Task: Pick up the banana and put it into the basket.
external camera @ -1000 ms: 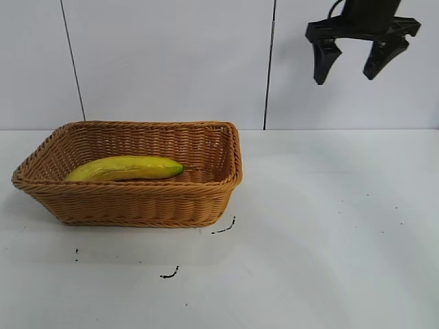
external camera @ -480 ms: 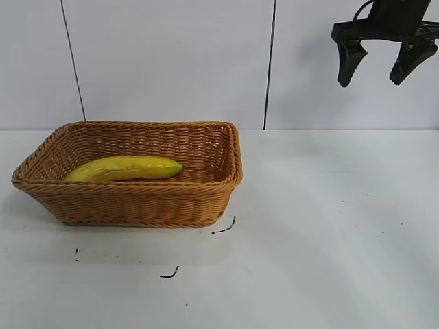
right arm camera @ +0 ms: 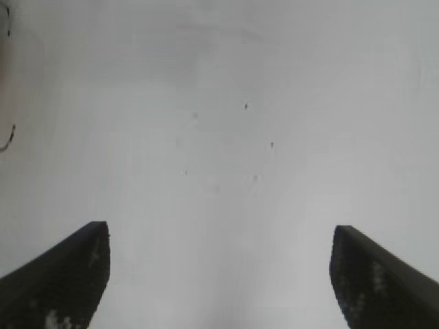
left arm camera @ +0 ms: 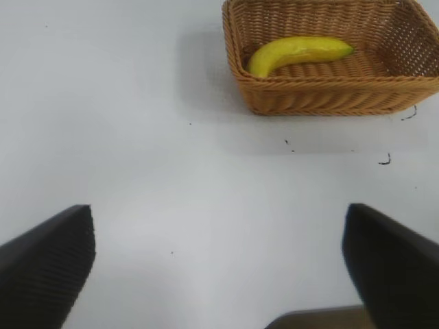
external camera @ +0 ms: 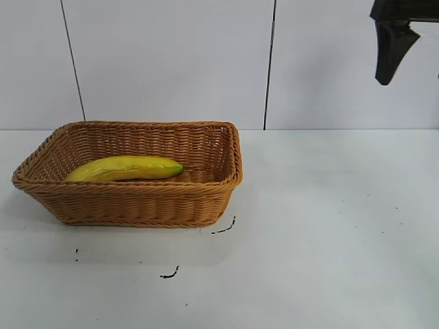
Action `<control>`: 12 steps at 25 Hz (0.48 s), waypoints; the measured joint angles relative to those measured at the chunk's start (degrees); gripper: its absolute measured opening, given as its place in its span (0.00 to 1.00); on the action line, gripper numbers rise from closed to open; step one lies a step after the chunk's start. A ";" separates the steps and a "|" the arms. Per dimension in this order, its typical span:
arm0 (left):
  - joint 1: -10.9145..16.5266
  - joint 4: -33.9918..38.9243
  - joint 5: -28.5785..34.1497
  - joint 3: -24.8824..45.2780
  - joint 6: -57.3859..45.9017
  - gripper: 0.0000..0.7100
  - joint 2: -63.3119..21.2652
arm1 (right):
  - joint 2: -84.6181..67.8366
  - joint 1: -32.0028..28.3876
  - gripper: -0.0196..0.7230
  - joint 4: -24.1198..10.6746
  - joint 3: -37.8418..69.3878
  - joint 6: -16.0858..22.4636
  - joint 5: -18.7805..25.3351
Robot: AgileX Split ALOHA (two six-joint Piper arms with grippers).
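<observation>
A white tabletop (external camera: pixel 322 226) filled the lower part of the exterior view, flecked with small dark marks (external camera: pixel 223 228) and specks. Behind it stood a pale panelled wall (external camera: pixel 171 62), divided by two thin dark vertical seams (external camera: pixel 269 62). Lighting appeared even and diffuse, possibly from overhead.

The black right gripper (right arm camera: pixel 219 274), jaws spread wide and empty, is drawing farther away from the tan woven wicker basket (external camera: pixel 137 205), slipping past the exterior view's upper-right edge.

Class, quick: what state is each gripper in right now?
Left gripper: jaws open, holding nothing.
Right gripper: jaws open, holding nothing.
</observation>
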 joint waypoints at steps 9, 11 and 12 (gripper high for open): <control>0.00 0.00 0.00 0.00 0.00 0.98 0.00 | -27.51 0.00 0.87 0.00 26.13 -0.12 -7.64; 0.00 0.00 0.00 0.00 0.00 0.98 0.00 | -34.43 0.00 0.87 0.00 31.66 -0.12 -10.59; 0.00 0.00 0.00 0.00 0.00 0.98 0.00 | -37.32 0.00 0.87 0.00 33.73 -0.12 -12.03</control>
